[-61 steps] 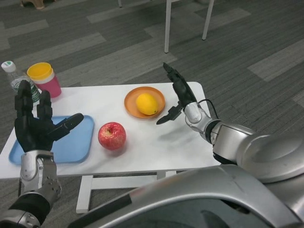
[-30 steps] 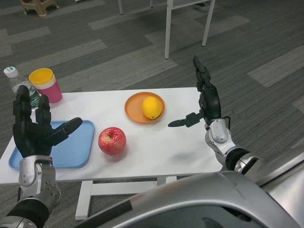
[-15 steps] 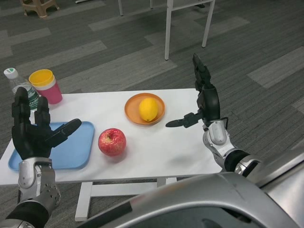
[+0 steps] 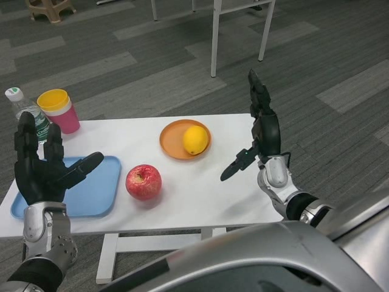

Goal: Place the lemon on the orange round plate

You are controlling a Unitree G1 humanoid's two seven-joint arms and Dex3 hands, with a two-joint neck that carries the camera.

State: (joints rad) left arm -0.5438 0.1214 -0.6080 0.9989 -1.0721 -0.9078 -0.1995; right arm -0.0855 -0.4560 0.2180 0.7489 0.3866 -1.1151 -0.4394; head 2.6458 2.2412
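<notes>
Lemon [image 4: 195, 139] rests on orange round plate [image 4: 172, 141].

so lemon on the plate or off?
On. The lemon sits inside the orange plate, toward its right rim; neither hand touches it.

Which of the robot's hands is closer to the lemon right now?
The right robot hand. It is raised, open, just right of the lemon on the orange plate. The left robot hand is far left, over the blue tray.
</notes>
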